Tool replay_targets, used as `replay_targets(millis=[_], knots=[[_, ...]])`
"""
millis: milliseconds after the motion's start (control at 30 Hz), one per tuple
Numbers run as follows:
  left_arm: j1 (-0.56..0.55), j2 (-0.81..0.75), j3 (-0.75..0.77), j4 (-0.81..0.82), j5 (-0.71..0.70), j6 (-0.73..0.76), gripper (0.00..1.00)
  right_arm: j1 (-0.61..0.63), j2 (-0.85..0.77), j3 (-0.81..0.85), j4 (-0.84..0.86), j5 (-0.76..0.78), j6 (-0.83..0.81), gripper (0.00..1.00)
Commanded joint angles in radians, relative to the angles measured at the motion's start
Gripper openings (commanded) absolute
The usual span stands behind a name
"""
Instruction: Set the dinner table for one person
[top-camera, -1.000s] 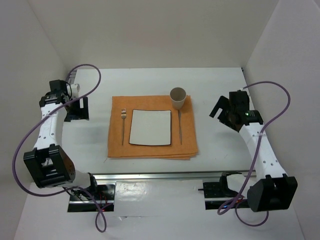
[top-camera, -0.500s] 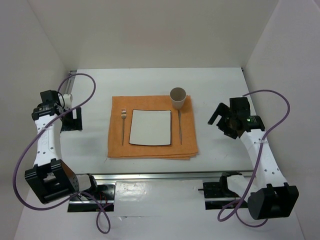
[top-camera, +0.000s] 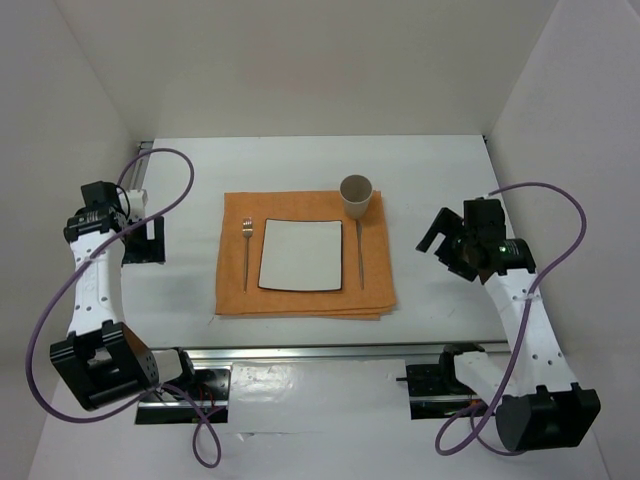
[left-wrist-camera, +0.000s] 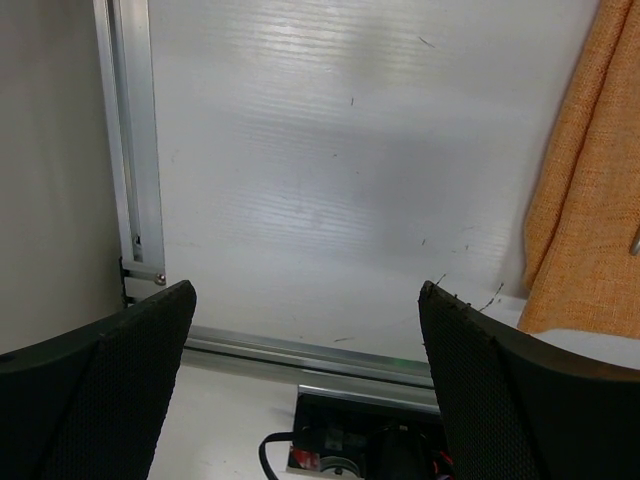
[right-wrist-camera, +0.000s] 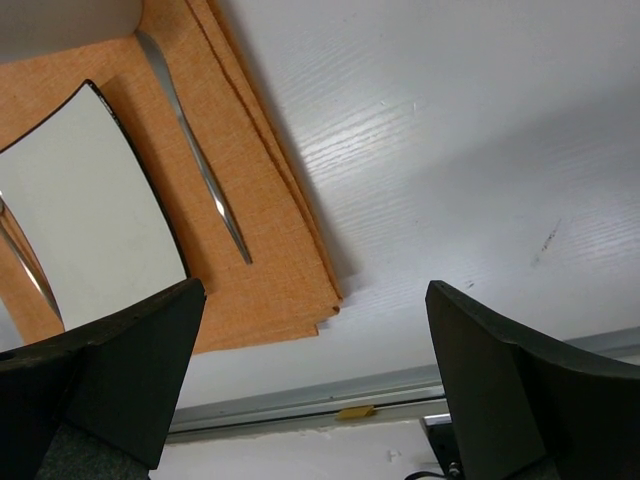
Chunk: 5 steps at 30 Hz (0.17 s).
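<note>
The white dinner table (top-camera: 440, 170) holds an orange placemat (top-camera: 230, 295). On it lie a square white plate (top-camera: 301, 255), a fork (top-camera: 246, 250) to its left, a knife (top-camera: 359, 258) to its right and a beige cup (top-camera: 356, 195) at the plate's far right corner. My left gripper (top-camera: 148, 241) is open and empty over bare table left of the placemat (left-wrist-camera: 580, 200). My right gripper (top-camera: 448, 243) is open and empty right of the placemat (right-wrist-camera: 270, 250); the knife (right-wrist-camera: 195, 160) and the plate (right-wrist-camera: 90, 210) show in its view.
An aluminium rail (top-camera: 330, 350) runs along the table's near edge, with the arm bases behind it. White walls close in the left, right and far sides. A rail (left-wrist-camera: 135, 140) runs along the table's left edge.
My left gripper drew back left, away from the placemat, then held still. My right gripper shifted slightly toward the near side. The place setting has not moved.
</note>
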Motion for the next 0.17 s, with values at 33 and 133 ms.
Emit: replay_targets(millis=[33,133], knots=[[0.002,-0.042,0.013,0.011,0.007,0.028,0.98,-0.005,-0.038,-0.014,-0.019,-0.005,-0.017,1.00],[0.002,-0.042,0.013,0.011,0.007,0.037,0.98,-0.005,-0.048,-0.014,-0.030,-0.014,-0.017,1.00]])
